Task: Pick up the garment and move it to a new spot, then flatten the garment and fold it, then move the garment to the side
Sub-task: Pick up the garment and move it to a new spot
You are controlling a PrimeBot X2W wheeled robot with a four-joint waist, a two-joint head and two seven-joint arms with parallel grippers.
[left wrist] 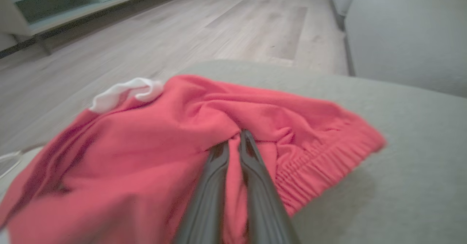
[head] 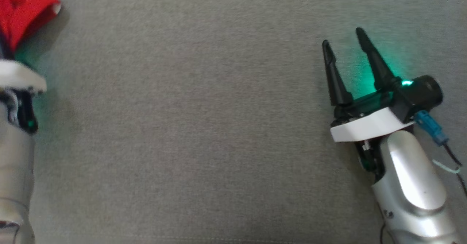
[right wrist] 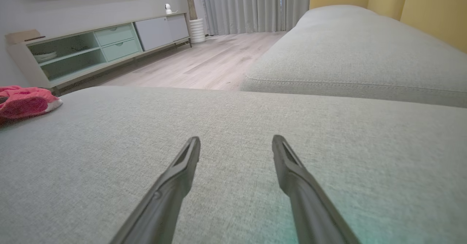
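Note:
The garment (left wrist: 153,153) is red cloth with a white trim and a gathered waistband, lying crumpled on the grey sofa cushion (left wrist: 412,156). In the left wrist view my left gripper (left wrist: 233,138) has its two dark fingers pressed together on a fold near the garment's middle. In the head view the garment (head: 22,10) sits at the top left corner, above my left arm's pale wrist (head: 18,78). My right gripper (head: 341,36) is far to the right above bare cushion, open with nothing between its fingers. The right wrist view shows the right gripper (right wrist: 236,143) and the garment (right wrist: 25,103) at the far left.
The cushion's far edge drops to a wooden floor (left wrist: 219,25). A low cabinet (right wrist: 102,50) stands along the wall. A second grey cushion (right wrist: 357,50) adjoins on the right, with yellow back cushions (right wrist: 419,7) behind it. Bare cushion stretches between the two arms (head: 204,120).

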